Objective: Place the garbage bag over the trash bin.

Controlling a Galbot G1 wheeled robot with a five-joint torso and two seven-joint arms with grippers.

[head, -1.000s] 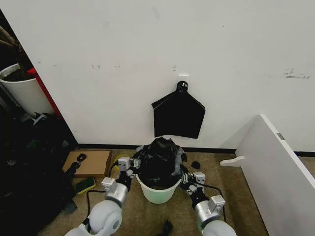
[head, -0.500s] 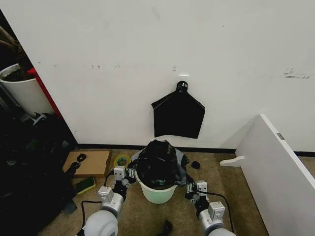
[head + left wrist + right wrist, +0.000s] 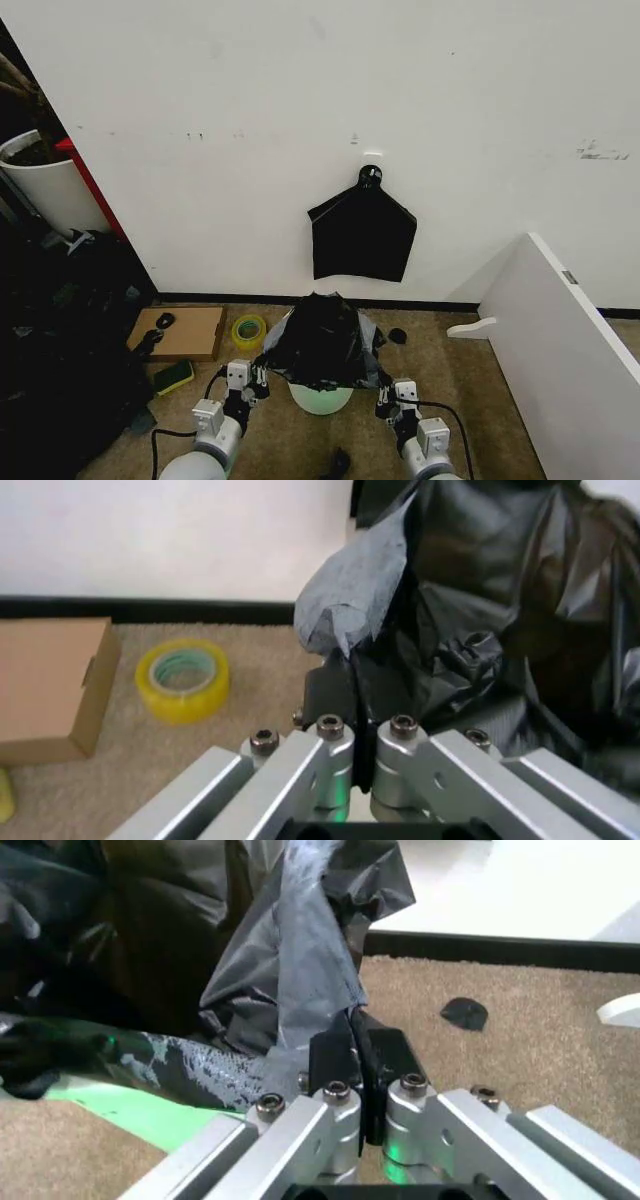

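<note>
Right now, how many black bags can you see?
2. The garbage bag drapes over the trash bin, pinched by the left gripper and right gripper. A flat black bag hangs on the wall.

Garbage bag [image 3: 322, 342] atop trash bin [image 3: 321, 399], tape roll [image 3: 247, 330] left, wall [image 3: 400, 90] behind.

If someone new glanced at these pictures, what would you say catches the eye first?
The garbage bag stands out most: a billowy black mass draped over the trash bin on the carpet by the wall, hiding its rim. The left claw and right claw flank it, each pinching the bag's plastic at a side. Above, a flat black bag hangs on the white wall.
</note>
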